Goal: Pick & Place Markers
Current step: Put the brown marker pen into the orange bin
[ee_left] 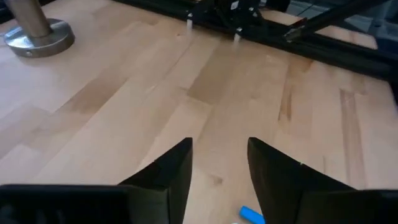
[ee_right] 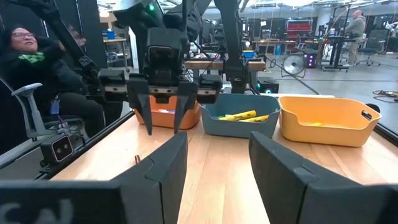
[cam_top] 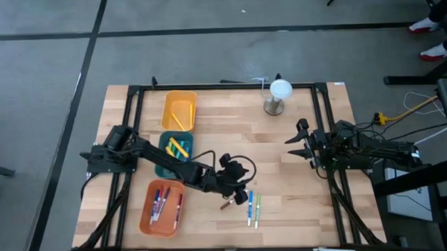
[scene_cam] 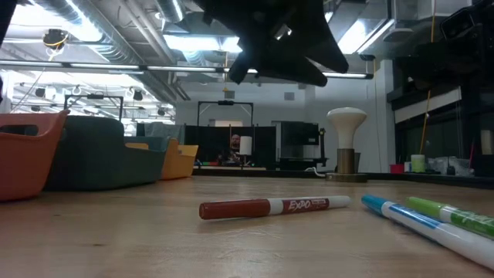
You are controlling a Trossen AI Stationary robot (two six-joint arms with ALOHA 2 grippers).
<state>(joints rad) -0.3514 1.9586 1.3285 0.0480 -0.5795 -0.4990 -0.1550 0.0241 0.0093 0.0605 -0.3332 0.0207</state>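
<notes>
Midway across a pale wooden table, the left gripper hangs with its two dark fingers spread and nothing between them, well above three loose markers lying flat on the boards: a slim red plastic marker with a white printed barrel, a light blue-capped white marker and a green-capped white marker. The blue and green ones lie side by side; the red one rests a little apart, nearer the left arm's side.

More markers already sit sorted: red and blue ones in the rounded orange plastic tray, yellow ones in the dark teal tray and in the yellow-orange tray.

Over at its own side of the table, the right gripper waits with its fingers parted, empty.

Each marker looks light, stiff and smooth-sided, likely to roll or squirt out of a careless pinch. The surest hold is probably across the middle of the barrel, fingers straddling it squarely, closing gently so it stays level when lifted.
</notes>
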